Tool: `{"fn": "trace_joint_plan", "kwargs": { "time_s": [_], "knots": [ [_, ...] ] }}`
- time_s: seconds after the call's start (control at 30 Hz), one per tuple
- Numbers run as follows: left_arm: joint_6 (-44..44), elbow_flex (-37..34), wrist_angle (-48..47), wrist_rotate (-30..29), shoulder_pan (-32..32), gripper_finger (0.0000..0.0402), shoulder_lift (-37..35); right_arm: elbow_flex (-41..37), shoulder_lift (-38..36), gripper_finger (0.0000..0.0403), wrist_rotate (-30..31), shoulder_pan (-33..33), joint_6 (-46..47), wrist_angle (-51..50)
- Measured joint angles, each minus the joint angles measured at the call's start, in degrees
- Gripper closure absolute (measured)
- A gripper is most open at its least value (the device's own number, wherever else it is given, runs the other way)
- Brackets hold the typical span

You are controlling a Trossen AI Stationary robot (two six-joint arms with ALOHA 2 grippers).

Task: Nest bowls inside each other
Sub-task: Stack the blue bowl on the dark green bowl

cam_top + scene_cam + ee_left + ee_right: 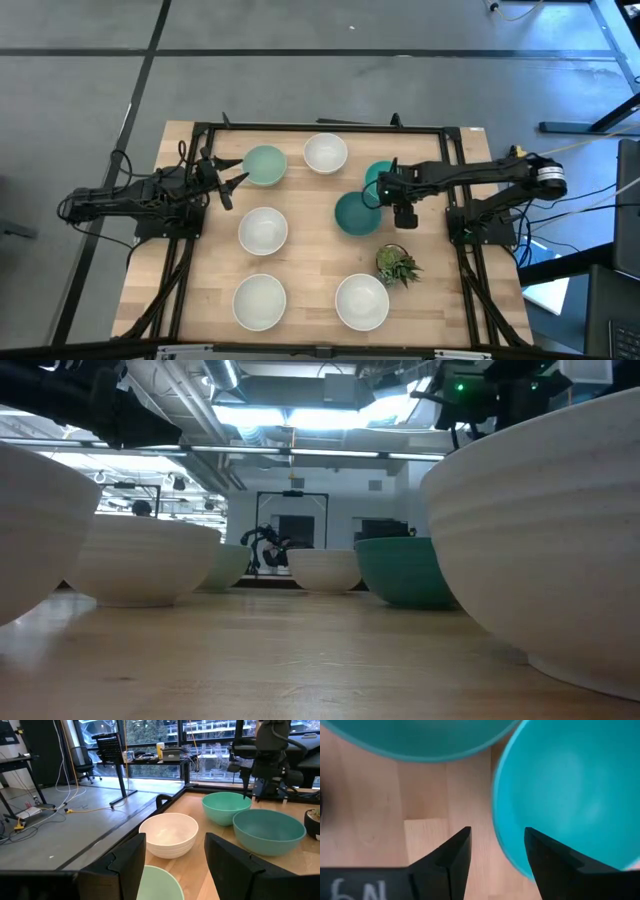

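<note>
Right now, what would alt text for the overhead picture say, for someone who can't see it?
Seven bowls sit apart on a wooden table, none nested yet. The right hand hovers open between a bright teal bowl and a dark teal bowl; the left hand waits open beside a mint bowl. A small spiky plant stands near the right side.

Four bowls (263, 230) are white, one pale mint (265, 164). Two are teal (356, 213). The table (310, 255) is light wood, the plant (397, 265) green.
</note>
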Motion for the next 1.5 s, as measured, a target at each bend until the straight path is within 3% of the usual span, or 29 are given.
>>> {"fn": "trace_joint_plan", "kwargs": {
  "time_s": [0.3,0.83,1.17,1.5],
  "knots": [
    [0.0,0.0,0.0,0.0,0.0,0.0205,0.0,0.0,3.3,0.0234,0.0,0.0,0.0,1.0],
    [-0.3,0.0,0.0,0.0,0.0,0.0205,0.0,0.0,3.4,0.0390,0.0,-0.1,1.6,2.4],
    [-0.2,0.0,0.0,0.0,0.0,0.0205,0.0,0.8,3.4,0.0393,0.4,-1.3,4.6,-0.4],
    [-0.2,0.0,0.0,0.0,0.0,0.0205,0.0,9.7,3.4,0.0393,0.0,-1.3,6.4,-3.3]
  ]
}}
